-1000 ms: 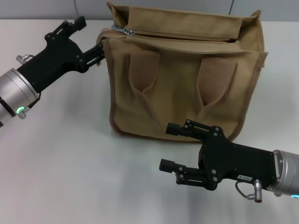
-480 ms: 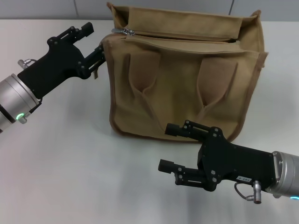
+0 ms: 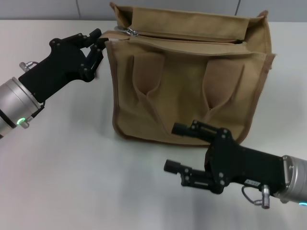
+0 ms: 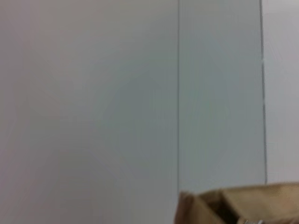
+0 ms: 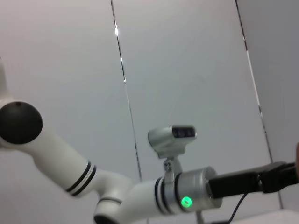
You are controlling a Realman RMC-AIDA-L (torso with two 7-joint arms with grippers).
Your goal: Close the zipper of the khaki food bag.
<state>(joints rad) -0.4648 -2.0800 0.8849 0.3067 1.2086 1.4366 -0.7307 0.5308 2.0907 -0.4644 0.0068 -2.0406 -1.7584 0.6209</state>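
Black and angled up from the tabletop's left side, the left claw is pressed against the upper left corner of the bag, its fingers drawn close together, though whether they pinch the fabric cannot be told. Just to its right and a little farther back sits the silver slider, at the left end of the zipper. That zip line runs left to right along the bag's top toward the far right corner, so the pull must travel rightward, away from this claw. The opening looks unclosed along its length, so the task is barely begun. The left arm is plainly the nearer one to the slider. The bag stands upright at the rear middle of the tabletop, handles hanging down its front. The right claw hovers low near the front right edge, before the bag's lower front, jaws spread and empty. Compared with half a second ago, the left claw has risen and closed in on the corner, its fingers narrowed, while the right arm has hardly shifted.
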